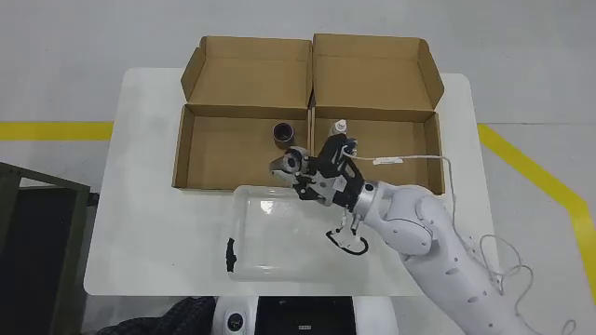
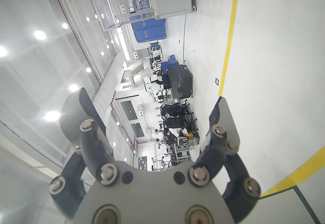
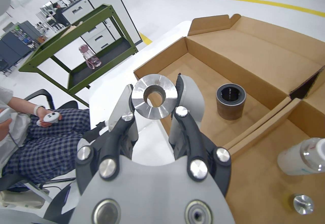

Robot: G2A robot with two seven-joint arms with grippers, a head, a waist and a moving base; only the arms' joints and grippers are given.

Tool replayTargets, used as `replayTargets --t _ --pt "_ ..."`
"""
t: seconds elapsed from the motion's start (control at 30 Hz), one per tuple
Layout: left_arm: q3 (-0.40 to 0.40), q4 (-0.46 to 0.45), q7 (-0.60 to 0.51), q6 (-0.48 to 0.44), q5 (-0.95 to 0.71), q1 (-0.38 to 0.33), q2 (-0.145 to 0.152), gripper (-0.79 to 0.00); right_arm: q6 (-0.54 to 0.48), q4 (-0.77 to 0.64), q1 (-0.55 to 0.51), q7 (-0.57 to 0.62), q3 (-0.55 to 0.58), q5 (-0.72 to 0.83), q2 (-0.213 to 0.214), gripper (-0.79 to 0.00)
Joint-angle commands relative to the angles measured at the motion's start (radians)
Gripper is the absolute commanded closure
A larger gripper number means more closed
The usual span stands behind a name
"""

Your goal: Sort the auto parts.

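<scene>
My right gripper is shut on a shiny metal ring with a centre hole. In the top view that gripper and ring hang over the near wall of the left cardboard box. Inside that box stands a dark cylindrical bushing, also seen from above. The right cardboard box holds a small white bottle and a small metal disc. My left gripper points into the room, open, with nothing between its fingers.
A clear plastic bin with a black latch sits at the table's near side, below the right arm. Both boxes have their lids folded back. A white cable runs across the right box. A green metal cart stands off the table.
</scene>
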Motion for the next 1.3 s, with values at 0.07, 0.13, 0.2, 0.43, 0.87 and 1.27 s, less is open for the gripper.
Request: replayTargets --t 0.07,0.13,0.2,0.43,0.87,1.27 --pt "0.000 0.000 0.000 0.000 0.000 0.000 0.000 -0.785 0.047 0.042 0.047 0.007 -0.040 -0.073 -0.011 0.000" --pt "0.000 0.000 0.000 0.000 0.000 0.000 0.000 -0.785 0.070 0.064 0.074 0.020 -0.061 -0.112 -0.017 0.000" --pt "0.000 0.000 0.000 0.000 0.000 0.000 0.000 -0.785 0.088 0.086 0.098 0.035 -0.082 -0.140 -0.024 0.000" --pt "0.000 0.000 0.000 0.000 0.000 0.000 0.000 -0.785 0.136 0.138 0.161 0.087 -0.148 -0.230 -0.044 0.000" --pt "0.000 0.000 0.000 0.000 0.000 0.000 0.000 -0.785 0.168 0.252 0.249 0.170 -0.238 -0.296 -0.085 0.000" --pt "0.000 0.000 0.000 0.000 0.000 0.000 0.000 -0.785 0.172 0.314 0.292 0.227 -0.277 -0.328 -0.113 0.000"
